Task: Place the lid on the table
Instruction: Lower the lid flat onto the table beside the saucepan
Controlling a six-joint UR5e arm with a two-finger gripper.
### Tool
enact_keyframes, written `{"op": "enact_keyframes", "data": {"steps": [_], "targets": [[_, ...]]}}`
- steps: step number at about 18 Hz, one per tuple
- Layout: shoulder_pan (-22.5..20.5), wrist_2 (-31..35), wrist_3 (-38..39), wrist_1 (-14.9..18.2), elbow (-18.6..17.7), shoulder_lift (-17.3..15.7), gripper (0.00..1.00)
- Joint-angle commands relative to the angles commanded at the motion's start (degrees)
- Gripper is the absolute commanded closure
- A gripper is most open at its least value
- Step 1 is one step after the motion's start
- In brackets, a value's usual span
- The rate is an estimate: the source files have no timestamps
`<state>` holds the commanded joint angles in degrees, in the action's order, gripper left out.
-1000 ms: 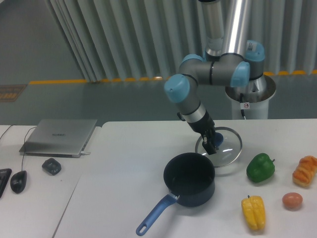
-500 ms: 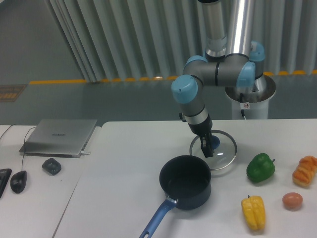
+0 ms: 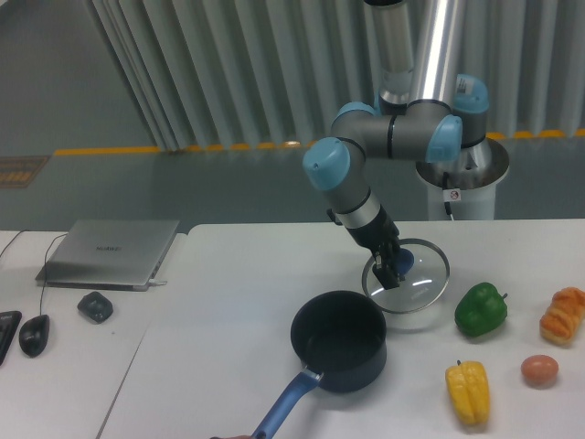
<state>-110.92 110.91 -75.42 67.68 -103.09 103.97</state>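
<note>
Arm (image 3: pixel 366 197) angled down, fingers (image 3: pixel 388 272) on lid (image 3: pixel 408 277) knob.

Little can be read here. The closed laptop (image 3: pixel 110 252) on the side desk carries a small mark at the centre of its lid, too blurred to make out. The robot's white pedestal (image 3: pixel 460 190) bears a small round red-and-white sticker (image 3: pixel 454 194), like a prohibition sign, whose symbol cannot be told. No other words or numbers are legible
</note>
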Motion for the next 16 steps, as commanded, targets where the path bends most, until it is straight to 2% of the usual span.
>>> {"op": "enact_keyframes", "data": {"steps": [14, 16], "targets": [[3.78, 2.47, 5.02, -0.18, -0.53, 3.61, 0.51], [3.79, 2.55, 5.11, -0.18, -0.53, 3.69, 0.35]]}}
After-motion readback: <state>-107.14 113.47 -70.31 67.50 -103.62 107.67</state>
